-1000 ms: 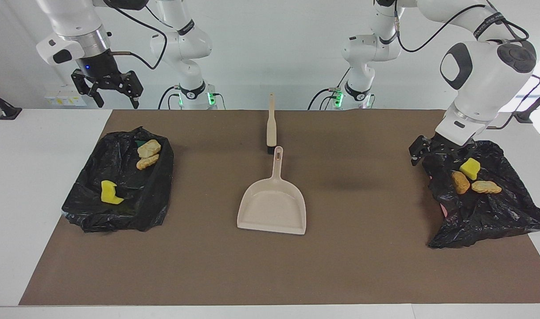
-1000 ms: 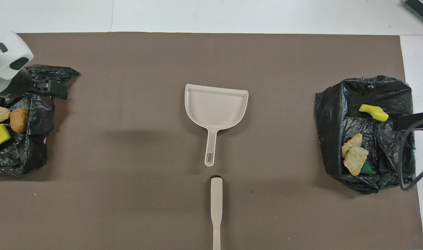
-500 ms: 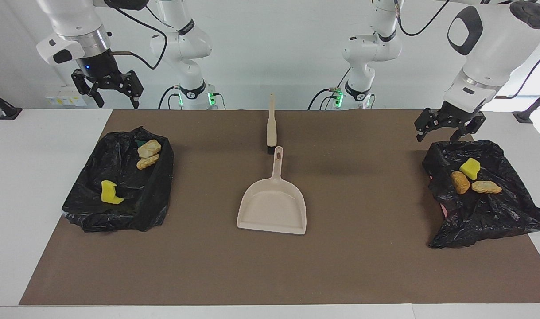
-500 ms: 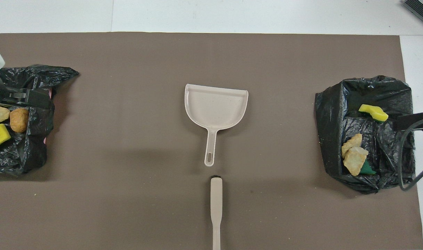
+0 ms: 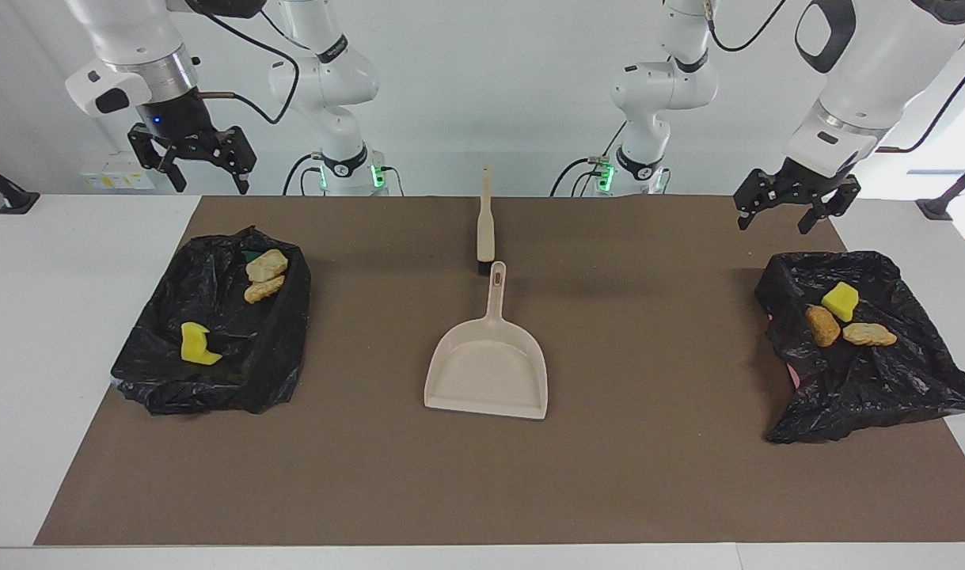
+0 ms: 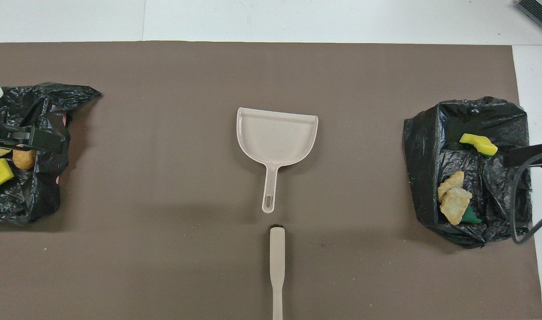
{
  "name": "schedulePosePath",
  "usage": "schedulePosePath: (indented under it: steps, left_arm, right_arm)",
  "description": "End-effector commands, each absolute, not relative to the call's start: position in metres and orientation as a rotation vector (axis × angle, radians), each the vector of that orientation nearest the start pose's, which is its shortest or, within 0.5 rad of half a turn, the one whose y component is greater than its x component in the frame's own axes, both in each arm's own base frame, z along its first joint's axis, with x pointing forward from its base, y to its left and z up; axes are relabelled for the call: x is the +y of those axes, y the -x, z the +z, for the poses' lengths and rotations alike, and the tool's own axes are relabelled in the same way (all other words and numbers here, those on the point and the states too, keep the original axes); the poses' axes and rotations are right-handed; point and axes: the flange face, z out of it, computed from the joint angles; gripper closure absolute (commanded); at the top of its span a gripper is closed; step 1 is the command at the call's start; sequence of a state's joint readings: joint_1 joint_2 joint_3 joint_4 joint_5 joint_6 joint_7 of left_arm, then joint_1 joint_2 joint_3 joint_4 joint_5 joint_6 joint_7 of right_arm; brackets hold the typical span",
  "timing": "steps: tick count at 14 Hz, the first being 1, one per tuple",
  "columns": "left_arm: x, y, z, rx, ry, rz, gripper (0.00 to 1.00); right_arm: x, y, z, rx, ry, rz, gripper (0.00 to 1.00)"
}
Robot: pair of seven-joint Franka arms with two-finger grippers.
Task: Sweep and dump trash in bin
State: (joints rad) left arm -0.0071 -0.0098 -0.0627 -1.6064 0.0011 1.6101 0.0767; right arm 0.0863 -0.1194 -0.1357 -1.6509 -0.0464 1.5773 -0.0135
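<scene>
We find the trash in two lots, each lying on black bag plastic at one end of the brown mat (image 5: 656, 475). At the right arm's end, the lined bin (image 5: 213, 348) holds a yellow sponge chunk (image 5: 198, 343) and, nearer the robots, two tan crusty lumps (image 5: 265, 266) touching one another, with a green scrap (image 6: 471, 216) just beside them. At the left arm's end, the crumpled black bag (image 5: 862, 380) carries a yellow sponge piece (image 5: 840, 302), an orange-brown lump (image 5: 822, 325) and a flatter tan lump (image 5: 869, 334), all close together; in the overhead view the tan lump is largely covered by the gripper.

We record the left gripper (image 5: 791, 218) raised in the air over the mat edge beside that bag, fingers spread apart and grasping nothing. The right gripper (image 5: 205, 170) hangs high over the table edge at the right arm's end, likewise released and empty; that arm waits.

We note the beige dustpan (image 5: 488, 372) flat at mid-mat, its handle pointing toward the robots; the beige-handled brush (image 5: 485, 226) lies in line with it, nearer the robots, its dark head just apart from the tip of the dustpan handle. Neither tool is touched by a gripper.
</scene>
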Motion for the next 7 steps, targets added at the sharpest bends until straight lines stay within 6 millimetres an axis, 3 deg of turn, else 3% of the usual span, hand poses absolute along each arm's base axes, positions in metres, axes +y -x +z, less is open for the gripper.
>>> schedulePosePath:
  steps: [1, 7]
  left_arm:
    - [-0.040, -0.543, 0.620, 0.230, 3.115, -0.019, 0.00]
    - [-0.043, -0.541, 0.631, 0.225, 3.125, 0.026, 0.00]
  right_arm:
    - [-0.036, -0.515, 0.651, 0.038, 3.151, -0.089, 0.00]
    - [-0.036, -0.515, 0.651, 0.038, 3.151, -0.089, 0.00]
